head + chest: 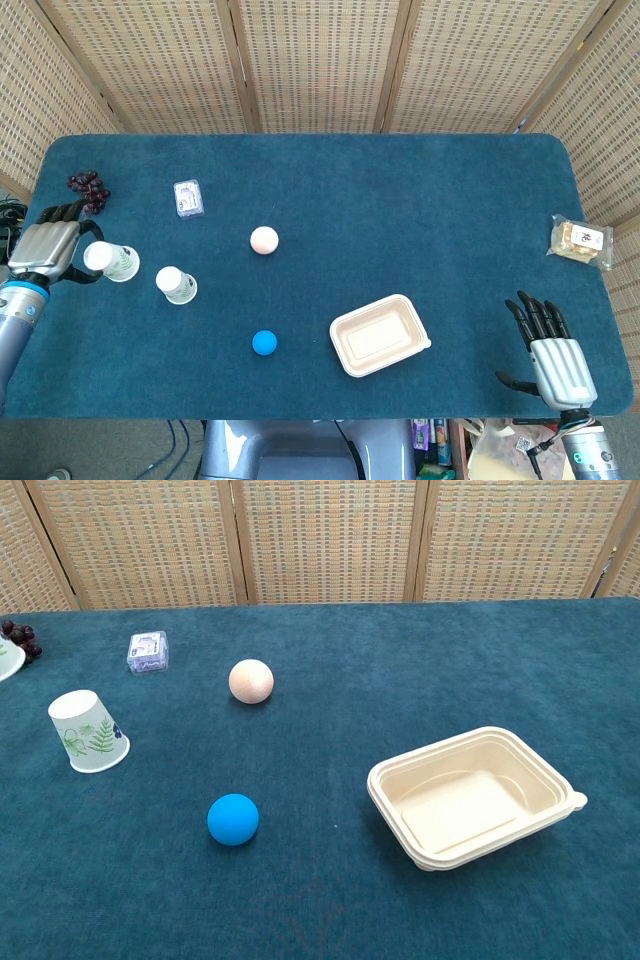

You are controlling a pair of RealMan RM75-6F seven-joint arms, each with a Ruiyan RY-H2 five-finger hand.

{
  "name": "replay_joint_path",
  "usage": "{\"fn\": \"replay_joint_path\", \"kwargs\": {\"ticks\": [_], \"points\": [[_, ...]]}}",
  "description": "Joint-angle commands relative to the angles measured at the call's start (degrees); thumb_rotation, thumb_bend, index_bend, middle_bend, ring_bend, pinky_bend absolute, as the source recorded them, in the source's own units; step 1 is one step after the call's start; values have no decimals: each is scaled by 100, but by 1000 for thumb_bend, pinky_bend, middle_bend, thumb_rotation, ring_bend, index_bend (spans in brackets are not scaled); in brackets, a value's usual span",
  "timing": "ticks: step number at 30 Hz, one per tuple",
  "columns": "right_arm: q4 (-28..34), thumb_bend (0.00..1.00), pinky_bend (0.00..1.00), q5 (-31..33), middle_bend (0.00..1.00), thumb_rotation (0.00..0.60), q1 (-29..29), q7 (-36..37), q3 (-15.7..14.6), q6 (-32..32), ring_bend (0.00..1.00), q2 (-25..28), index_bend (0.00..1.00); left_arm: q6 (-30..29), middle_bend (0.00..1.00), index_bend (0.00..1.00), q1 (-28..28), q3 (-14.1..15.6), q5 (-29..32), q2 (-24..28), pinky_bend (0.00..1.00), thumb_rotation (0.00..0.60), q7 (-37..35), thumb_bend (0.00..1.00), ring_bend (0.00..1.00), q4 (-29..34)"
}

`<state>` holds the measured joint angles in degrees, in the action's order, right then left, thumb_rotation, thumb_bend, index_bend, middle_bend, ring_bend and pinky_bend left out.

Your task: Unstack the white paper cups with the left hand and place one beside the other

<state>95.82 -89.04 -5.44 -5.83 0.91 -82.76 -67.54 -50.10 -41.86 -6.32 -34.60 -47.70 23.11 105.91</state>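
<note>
One white paper cup with a green leaf print stands upside down on the blue table, left of centre. A second white cup is held tilted in my left hand, above the table's left edge. In the chest view only its rim peeks in at the left border and the hand itself is out of frame. My right hand hangs open with spread fingers at the table's front right corner, holding nothing.
A peach ball and a blue ball lie mid-table. A cream takeaway tray sits right of centre. A small clear box and dark grapes lie at the back left. A snack packet lies at the right edge.
</note>
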Motion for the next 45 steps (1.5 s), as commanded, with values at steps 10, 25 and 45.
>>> {"fn": "replay_joint_path", "kwargs": {"ticks": [10,25,45], "points": [[-12,89,0,47,0,600,2,25,27,-3,0,2,0,246,0,404,225,373,-404,-1174,0,600,-303,246,0,-1258],[-30,88,0,41,0,600,11,71,40,-34,0,9,0,170,0,209,370,419,-713,-1732,0,600,-469,245,0,-1842],[-3,88,0,-36,0,600,-25,-85,16,-1,0,-73,0,-3073,0,0,2263,787,-4264,-2089,0,600,-1962,245,0,-986]]}}
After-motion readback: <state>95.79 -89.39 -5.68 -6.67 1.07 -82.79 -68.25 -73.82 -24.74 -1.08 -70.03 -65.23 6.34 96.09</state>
